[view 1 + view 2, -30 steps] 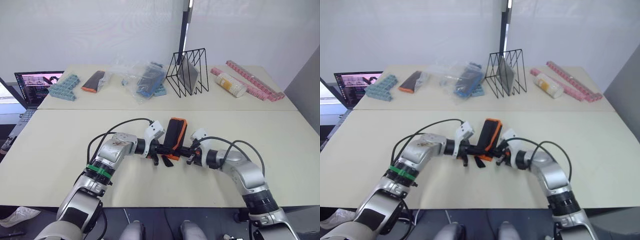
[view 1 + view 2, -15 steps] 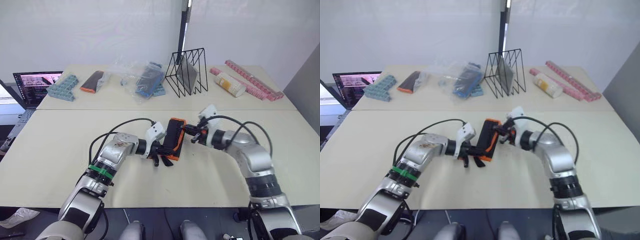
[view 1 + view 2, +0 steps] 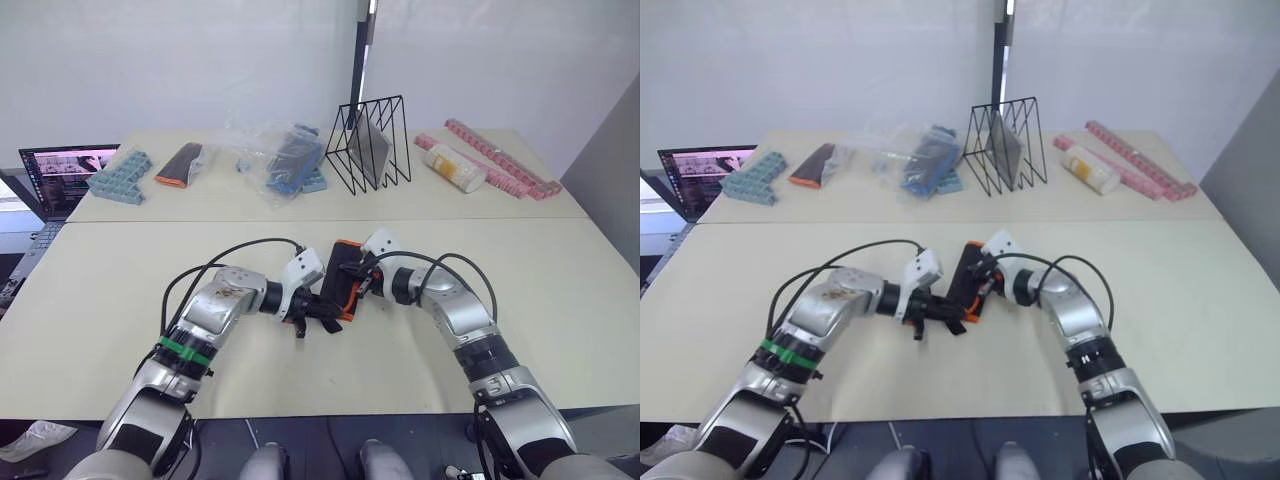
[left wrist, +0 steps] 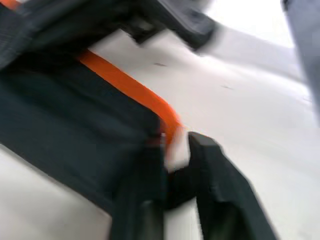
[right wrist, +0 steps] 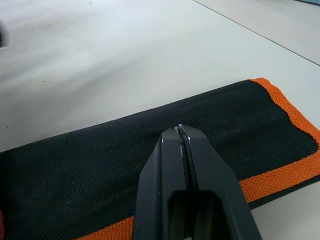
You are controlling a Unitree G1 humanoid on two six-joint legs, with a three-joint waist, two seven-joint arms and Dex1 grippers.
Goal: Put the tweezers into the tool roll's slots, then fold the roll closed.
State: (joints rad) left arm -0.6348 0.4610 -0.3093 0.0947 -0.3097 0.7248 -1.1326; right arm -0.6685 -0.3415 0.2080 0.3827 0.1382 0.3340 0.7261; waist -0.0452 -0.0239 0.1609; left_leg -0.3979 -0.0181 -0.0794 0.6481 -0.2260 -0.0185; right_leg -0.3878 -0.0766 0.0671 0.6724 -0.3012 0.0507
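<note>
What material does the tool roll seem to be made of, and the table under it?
The tool roll looks like coarse woven synthetic fabric, matt black, with a visible mesh-like weave and orange fabric edging. The table seems a smooth, pale laminate or painted board, matt with a faint sheen; which one I cannot tell.

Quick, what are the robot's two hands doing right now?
Left gripper: fingers close together, pinching the orange edge of the tool roll.
Right gripper: shut, holding nothing, its tips over the roll's black fabric.
</note>
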